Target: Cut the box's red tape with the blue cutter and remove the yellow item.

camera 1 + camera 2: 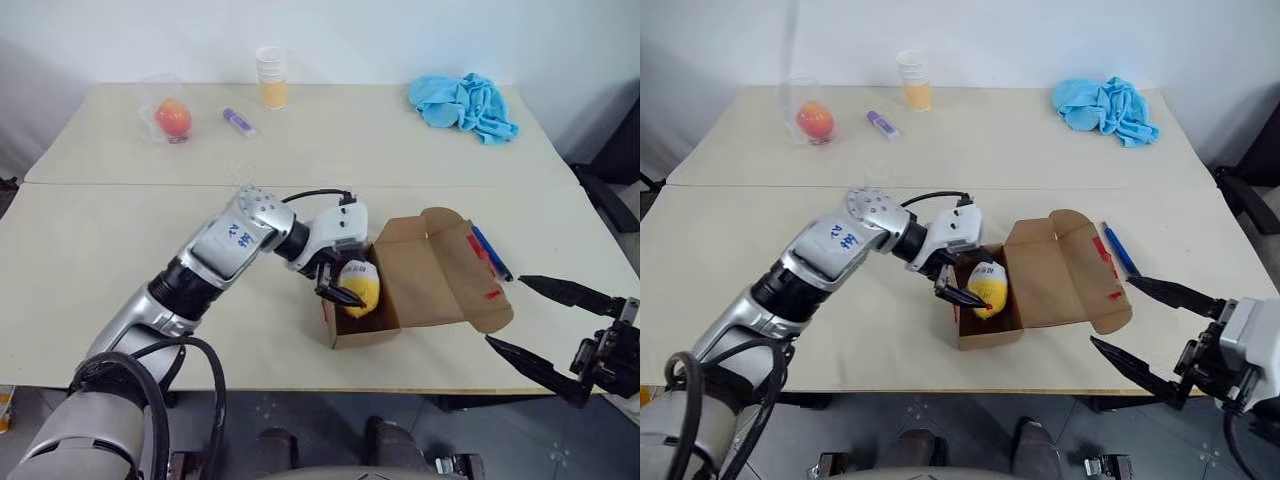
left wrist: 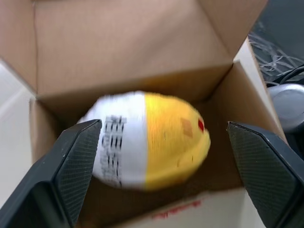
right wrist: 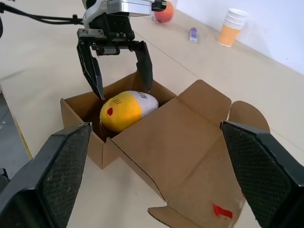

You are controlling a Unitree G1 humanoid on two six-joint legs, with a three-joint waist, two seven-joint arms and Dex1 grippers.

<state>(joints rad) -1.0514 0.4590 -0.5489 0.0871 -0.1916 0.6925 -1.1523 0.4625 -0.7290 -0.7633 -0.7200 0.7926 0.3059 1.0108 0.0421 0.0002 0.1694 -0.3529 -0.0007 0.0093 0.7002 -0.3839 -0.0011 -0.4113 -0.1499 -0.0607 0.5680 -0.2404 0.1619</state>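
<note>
The left gripper [image 3: 116,64], jaws wide and empty, hangs right over the yellow item [image 3: 127,109] lying lengthwise in the open box [image 1: 430,262], while the right gripper [image 1: 540,318], also wide, waits well off at the box's four o'clock, so the left is nearer.

Two pale beige tables [image 1: 120,240] butted edge to edge, a plain white wall [image 1: 400,40] running behind them, dark grey floor [image 1: 940,430] showing below the near edge.
</note>
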